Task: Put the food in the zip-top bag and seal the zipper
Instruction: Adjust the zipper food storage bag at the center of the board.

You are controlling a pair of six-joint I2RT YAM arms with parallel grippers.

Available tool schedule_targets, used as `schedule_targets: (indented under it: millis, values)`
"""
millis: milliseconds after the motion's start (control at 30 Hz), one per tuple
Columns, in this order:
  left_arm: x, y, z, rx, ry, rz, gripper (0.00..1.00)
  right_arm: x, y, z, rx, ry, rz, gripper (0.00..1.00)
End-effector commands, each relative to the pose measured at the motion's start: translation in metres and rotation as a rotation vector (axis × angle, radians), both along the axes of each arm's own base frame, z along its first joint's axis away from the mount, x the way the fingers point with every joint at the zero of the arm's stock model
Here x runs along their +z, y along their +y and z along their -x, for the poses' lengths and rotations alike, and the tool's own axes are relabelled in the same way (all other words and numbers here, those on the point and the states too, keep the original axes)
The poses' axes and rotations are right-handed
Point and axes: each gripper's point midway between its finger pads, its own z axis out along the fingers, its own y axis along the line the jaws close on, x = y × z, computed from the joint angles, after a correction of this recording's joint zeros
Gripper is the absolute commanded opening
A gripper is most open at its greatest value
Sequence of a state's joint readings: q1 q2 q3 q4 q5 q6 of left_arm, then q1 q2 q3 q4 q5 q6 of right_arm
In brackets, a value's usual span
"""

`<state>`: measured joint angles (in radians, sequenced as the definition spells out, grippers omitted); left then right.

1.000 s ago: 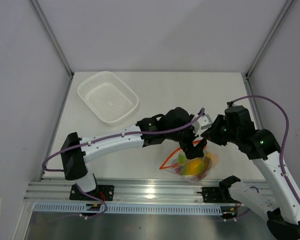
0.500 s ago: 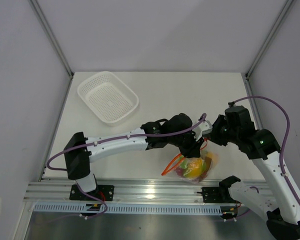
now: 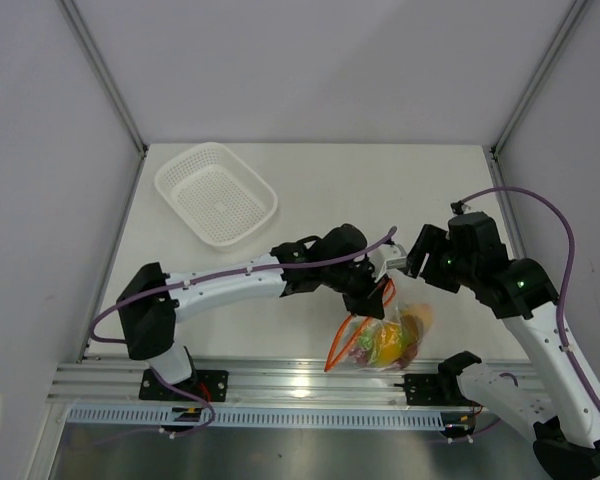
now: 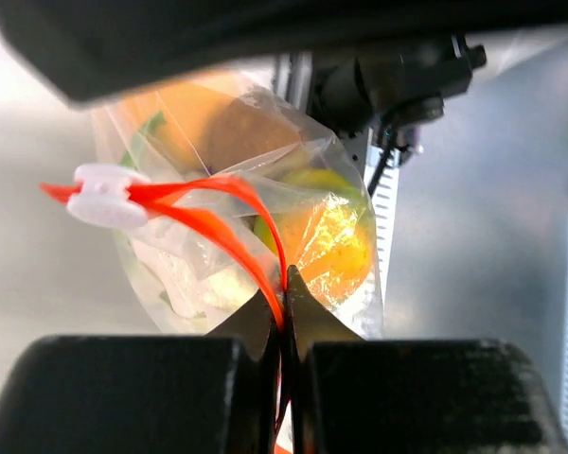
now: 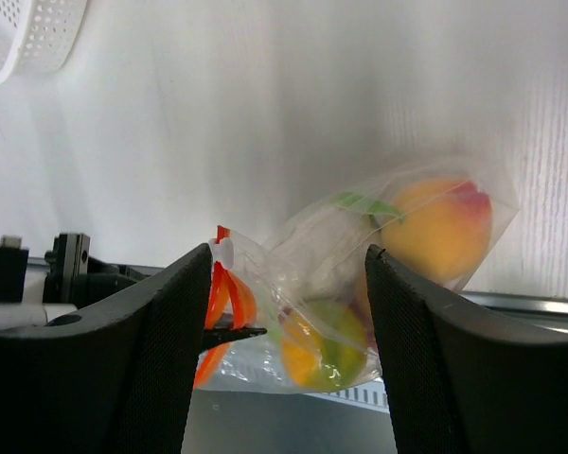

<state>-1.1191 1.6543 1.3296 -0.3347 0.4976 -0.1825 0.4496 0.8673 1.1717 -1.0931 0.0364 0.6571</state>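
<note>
While left jaws clench zipper (image 4: 208, 225), right jaws spread, empty, near zip-top bag (image 5: 331, 248) holding food (image 5: 437, 227).

The bag (image 3: 400, 340) is formed of clear, crinkled, glossy plastic film. The zipper (image 4: 208, 225) is made of smooth red-orange plastic. The basket (image 3: 217, 193) is moulded in white perforated plastic. The table (image 3: 380, 190) is finished matt white, and the rail (image 3: 280, 380) is formed of bare, reflective metal.

walls (image 3: 310, 60): plain white panels
corner posts (image 3: 105, 75): grey metal
table (image 3: 330, 190): white
near edge: aluminium rail (image 3: 280, 380), glare
</note>
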Motion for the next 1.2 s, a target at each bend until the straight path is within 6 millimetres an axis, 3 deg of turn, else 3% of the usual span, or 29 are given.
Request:
schedule_targets:
  millis: [0, 167, 300, 500, 633, 833, 900, 933, 967, 1000, 1167]
  values:
    - [0.031, 0.008, 0.021, -0.139, 0.053, 0.14, 0.01, 0.019, 0.002, -0.006, 0.087, -0.1, 0.027, 0.68]
    - [0.057, 0.028, 0.042, -0.347, 0.135, 0.307, 0.01, 0.023, 0.018, 0.0, 0.245, -0.169, -0.004, 0.65]
    - [0.077, 0.044, 0.045, -0.458, 0.14, 0.413, 0.01, 0.02, 0.046, 0.012, 0.434, -0.235, -0.105, 0.64]
    - [0.091, 0.068, 0.045, -0.572, 0.178, 0.49, 0.01, 0.034, 0.079, 0.029, 0.637, -0.335, -0.273, 0.59]
    - [0.099, 0.075, 0.039, -0.627, 0.223, 0.528, 0.0, 0.035, 0.082, 0.037, 0.684, -0.395, -0.308, 0.59]
    - [0.09, 0.082, 0.036, -0.636, 0.329, 0.49, 0.0, 0.048, 0.074, 0.042, 0.661, -0.459, -0.283, 0.6]
    - [0.087, 0.079, 0.031, -0.655, 0.283, 0.519, 0.01, 0.051, 0.072, 0.046, 0.669, -0.466, -0.285, 0.6]
    - [0.087, 0.082, 0.032, -0.63, 0.354, 0.482, 0.01, 0.051, 0.074, 0.053, 0.698, -0.46, -0.3, 0.6]
    - [0.082, 0.079, 0.028, -0.65, 0.29, 0.52, 0.01, 0.053, 0.074, 0.058, 0.714, -0.469, -0.308, 0.6]
    - [0.086, 0.082, 0.027, -0.619, 0.37, 0.478, 0.01, 0.052, 0.074, 0.063, 0.729, -0.467, -0.316, 0.6]
    - [0.08, 0.077, 0.019, -0.622, 0.36, 0.478, 0.01, 0.044, 0.076, 0.087, 0.823, -0.453, -0.352, 0.6]
